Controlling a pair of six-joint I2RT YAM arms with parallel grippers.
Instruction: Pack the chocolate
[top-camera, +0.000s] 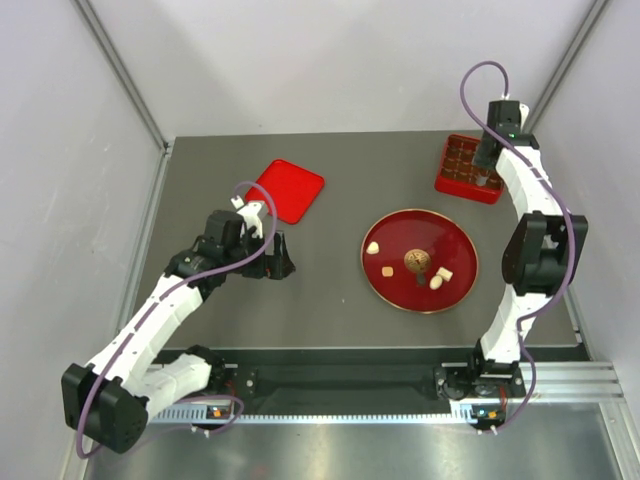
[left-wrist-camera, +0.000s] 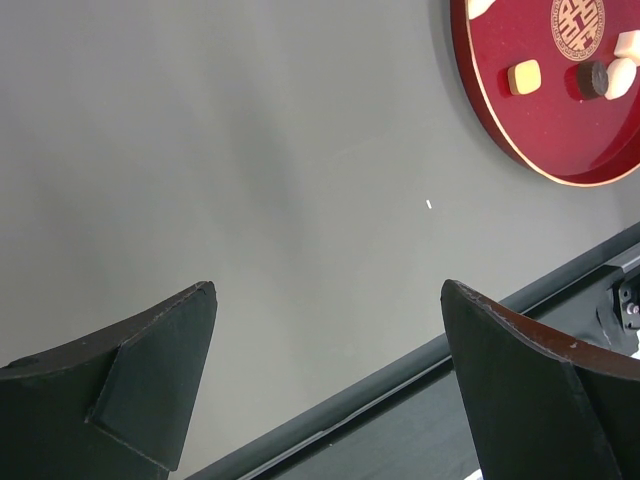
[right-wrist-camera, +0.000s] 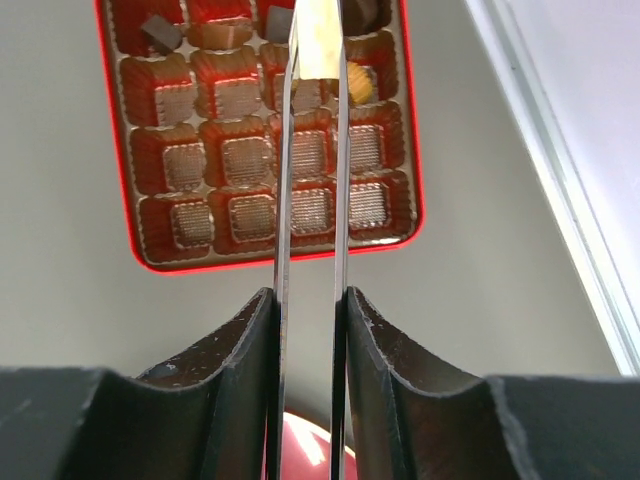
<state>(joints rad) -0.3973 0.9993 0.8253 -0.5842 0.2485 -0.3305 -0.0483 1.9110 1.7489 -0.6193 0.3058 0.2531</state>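
Several small chocolate pieces lie on the round red plate: a cream one, a tan one and two cream ones beside a dark one. The left wrist view shows the tan square and the dark round piece. My right gripper is shut on thin metal tongs, whose tips reach over the far rows of the red compartment box. A dark piece and a brown one sit in its cells. Whether the tongs hold a piece is unclear. My left gripper stands open and empty over bare table, left of the plate.
A red lid lies flat at the back left, just beyond my left gripper. The box stands at the back right, under my right gripper. A dark rail runs along the table's near edge. Walls enclose both sides.
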